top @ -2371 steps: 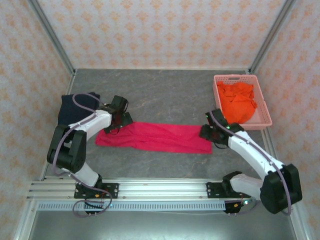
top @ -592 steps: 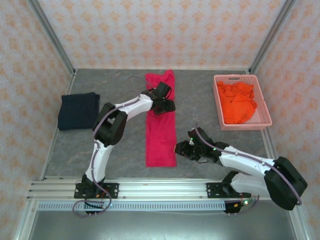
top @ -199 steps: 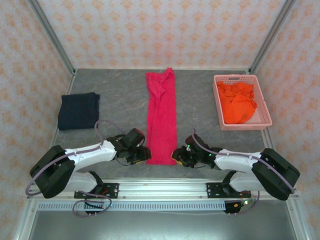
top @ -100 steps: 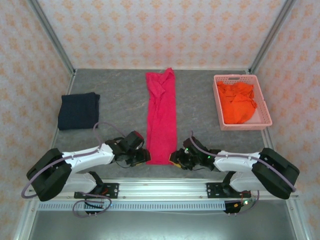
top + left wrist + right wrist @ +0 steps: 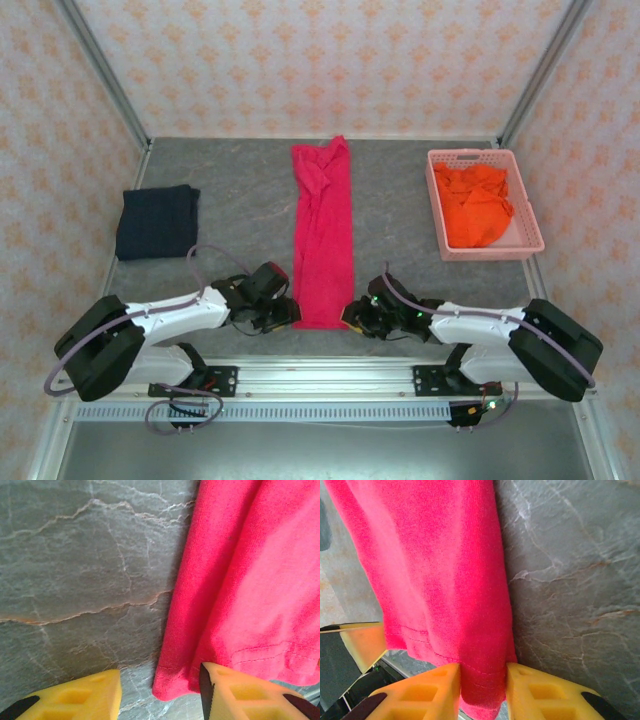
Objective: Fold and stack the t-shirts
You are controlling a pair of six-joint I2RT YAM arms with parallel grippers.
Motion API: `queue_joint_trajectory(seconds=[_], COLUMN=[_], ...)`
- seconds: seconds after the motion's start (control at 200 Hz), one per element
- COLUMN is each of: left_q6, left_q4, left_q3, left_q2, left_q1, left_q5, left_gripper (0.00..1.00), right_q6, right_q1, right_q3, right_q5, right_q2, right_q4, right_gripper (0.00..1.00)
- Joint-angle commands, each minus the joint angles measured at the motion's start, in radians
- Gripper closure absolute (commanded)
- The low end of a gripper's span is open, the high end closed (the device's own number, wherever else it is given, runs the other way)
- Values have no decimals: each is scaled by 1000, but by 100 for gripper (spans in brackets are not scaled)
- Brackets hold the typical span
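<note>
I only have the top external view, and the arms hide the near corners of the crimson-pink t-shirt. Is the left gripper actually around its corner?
Observer: In the left wrist view, the left gripper stands open, with the near left corner of the crimson-pink t-shirt lying between its fingers.
Operator: And the right one?
Observer: In the right wrist view, the other near corner fills the narrow gap of the right gripper, and both fingers touch cloth. I cannot tell whether the pinch is firm.
Operator: Is the hem flat on the left?
Observer: Yes, that corner lies flat on the table, with its stitching showing.
</note>
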Motion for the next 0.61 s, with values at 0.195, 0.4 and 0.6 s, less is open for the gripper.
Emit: queue_joint_trajectory(seconds=[0.195,0.4,0.6], left_q6=[-26,11,6], left_q4=[111,-87,-50], left_q3=[2,44,36], left_q2=[4,-188,-104], left_q1=[-31,-25,-25], left_q5=[98,6,10], left_gripper=[59,57,52], right_q6=[-13,-13,-24], right_q1=[7,8,8], right_q3=[-12,-11,-1], right_q5=[19,21,6], right_q2=[8,16,34], right_q4=[-11,0,6], right_gripper=[69,69,69])
